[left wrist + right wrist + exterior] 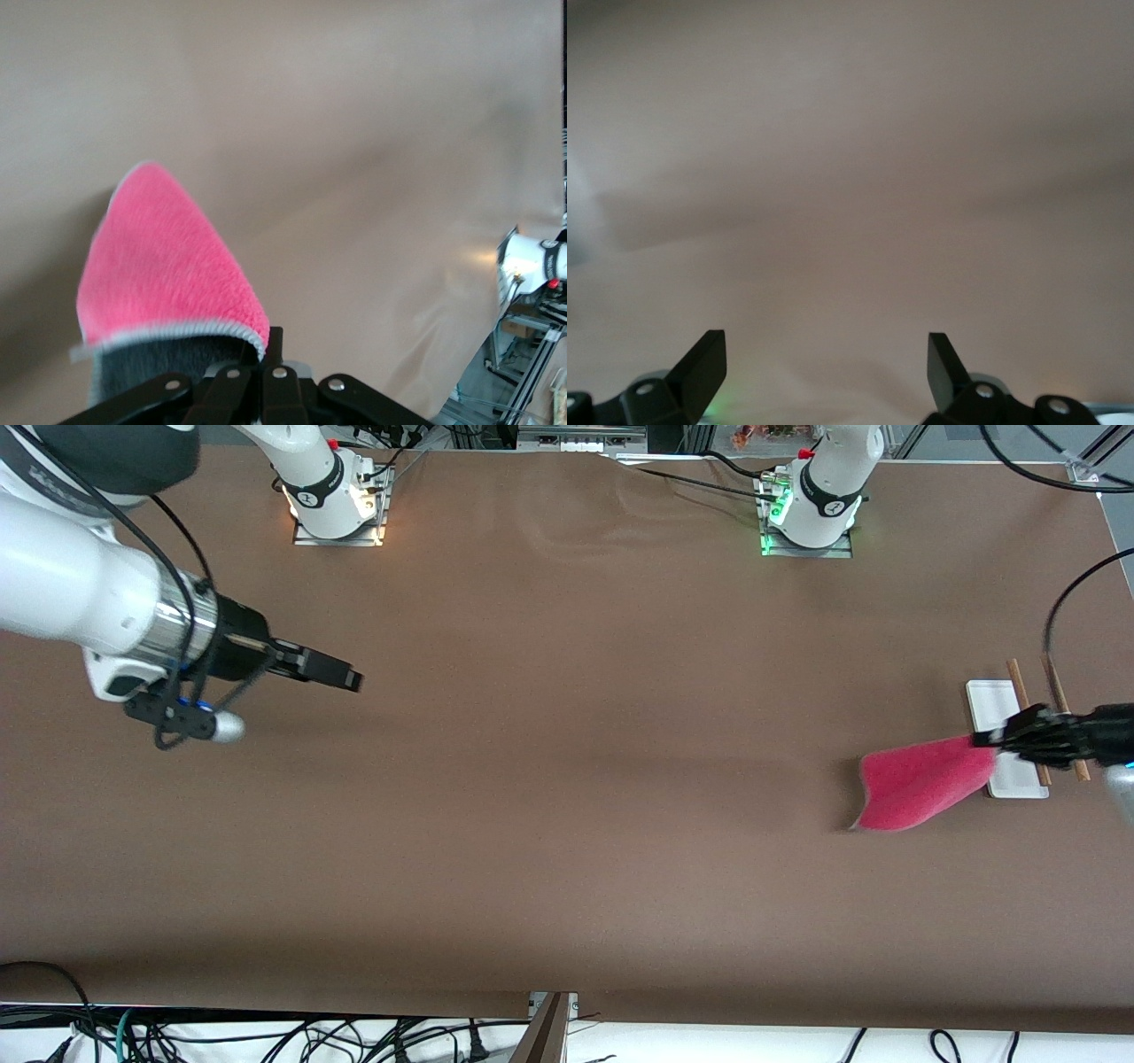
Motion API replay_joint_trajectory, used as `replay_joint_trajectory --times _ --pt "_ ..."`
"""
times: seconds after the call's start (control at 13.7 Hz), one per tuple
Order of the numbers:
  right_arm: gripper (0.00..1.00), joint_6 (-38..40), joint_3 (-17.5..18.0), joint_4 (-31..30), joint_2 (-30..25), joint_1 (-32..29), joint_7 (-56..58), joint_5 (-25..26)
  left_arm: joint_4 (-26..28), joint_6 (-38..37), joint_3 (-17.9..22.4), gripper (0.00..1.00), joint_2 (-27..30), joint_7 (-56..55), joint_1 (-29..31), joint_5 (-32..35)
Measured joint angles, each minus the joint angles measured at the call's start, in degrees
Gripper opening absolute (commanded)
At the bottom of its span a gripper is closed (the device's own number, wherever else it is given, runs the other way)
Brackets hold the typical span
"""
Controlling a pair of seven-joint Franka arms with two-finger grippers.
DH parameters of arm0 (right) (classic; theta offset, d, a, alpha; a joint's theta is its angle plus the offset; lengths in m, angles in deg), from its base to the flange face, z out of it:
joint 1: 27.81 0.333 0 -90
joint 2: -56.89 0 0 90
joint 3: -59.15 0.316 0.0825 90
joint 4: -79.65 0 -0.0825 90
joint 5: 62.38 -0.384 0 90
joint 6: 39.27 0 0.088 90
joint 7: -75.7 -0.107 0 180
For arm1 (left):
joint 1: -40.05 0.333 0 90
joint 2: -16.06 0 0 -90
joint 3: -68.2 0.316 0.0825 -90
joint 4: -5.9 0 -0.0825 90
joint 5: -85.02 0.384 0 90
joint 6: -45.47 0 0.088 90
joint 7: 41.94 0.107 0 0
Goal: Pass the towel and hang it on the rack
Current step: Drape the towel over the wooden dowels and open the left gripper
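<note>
Towel (917,784) hangs from my left gripper (990,737), pinched by one corner, up in the air over the brown table (567,824) at the left arm's end. Going by size, the table comes first: a wide brown sheet across the whole front view, with both arm bases along its upper edge, at about twelve o'clock from its centre.

Next is my right arm (89,611), the big white one that enters at roughly nine o'clock in the front view. Its right gripper (345,677) hovers over bare table at the right arm's end, and the arm is moving. In the right wrist view the two black fingers (700,363) stand wide apart with nothing between them.

The towel follows: pink-red terry with a thin grey hem, folded over on itself and drooping away from my left gripper toward about eight o'clock in the front view. In the left wrist view the towel (164,266) fills the space right above the left gripper (257,381), whose fingers are clamped together on its hemmed edge.

Smallest is the rack (1005,735), at about three o'clock from the table's centre: a narrow white base with two thin wooden rods (1019,682) running alongside it. My left gripper is over the rack's base, and the towel's held corner overlaps that base in the front view.
</note>
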Motion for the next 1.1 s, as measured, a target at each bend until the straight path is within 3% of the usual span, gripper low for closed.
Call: replay_joint_trajectory --times 0.22,0.37,0.66,1.1 --pt "1.00 -0.6 -4.2 -12.6 -10.4 0.0 10.8 7.1 0.1 -1.0 0.1 0.00 -0.1 8.5 8.7 6.3" --pt "1.00 -1.9 -6.7 -17.4 -14.3 -0.1 16.2 9.1 0.2 -0.6 0.1 0.00 -0.3 11.2 12.4 10.3" --pt "1.00 -4.7 -6.5 -18.9 -14.5 0.2 19.9 13.5 1.1 7.2 0.1 0.00 -2.0 11.7 15.4 15.5" --pt "1.00 -6.2 -6.2 -18.9 -13.7 0.7 20.7 13.7 1.6 14.4 0.1 0.00 -9.8 19.0 21.2 17.1"
